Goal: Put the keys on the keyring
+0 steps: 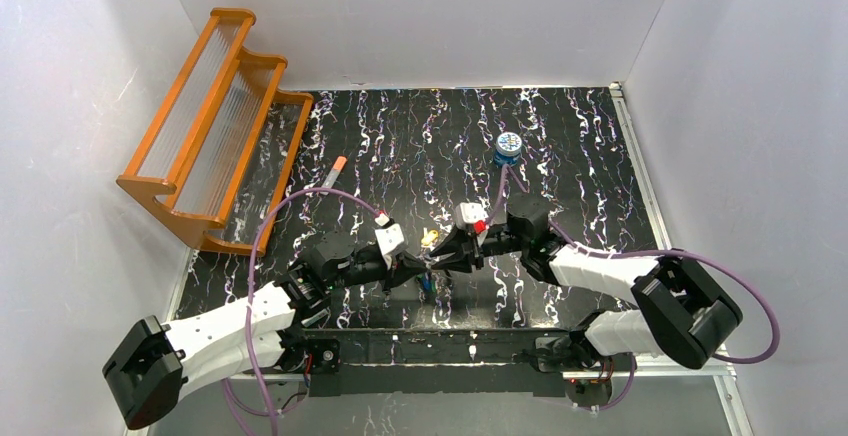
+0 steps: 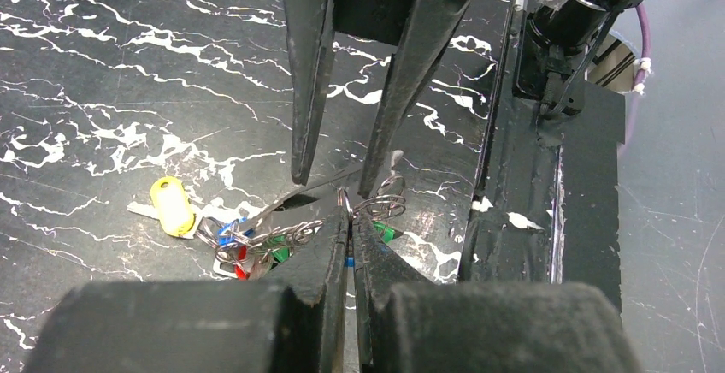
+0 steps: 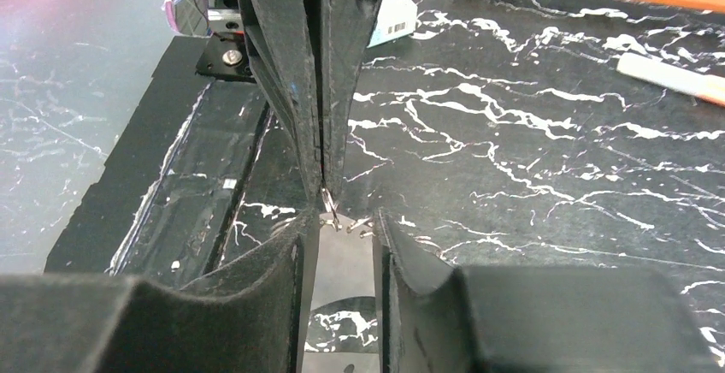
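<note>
The keys hang bunched on small wire rings above the table's near centre: yellow head [image 2: 173, 204], blue [image 2: 226, 232], red [image 2: 242, 263], green [image 2: 278, 253]; the bunch also shows in the top view [image 1: 430, 241]. My left gripper [image 2: 351, 212] [image 1: 420, 266] is shut on a wire ring [image 2: 344, 200] of the bunch, and a green key [image 2: 386, 233] hangs beside its fingers. My right gripper [image 3: 346, 229] [image 1: 445, 253] faces it tip to tip. Thin wire rings show in the gap between the right jaws. The left fingertips [image 3: 325, 180] hold one of them.
An orange wooden rack [image 1: 215, 126] stands at the back left. A white tube with an orange tip [image 1: 333, 171] [image 3: 675, 78] lies near it. A small round blue tin [image 1: 508, 144] sits at the back centre. The black base strip [image 1: 430, 341] runs along the near edge.
</note>
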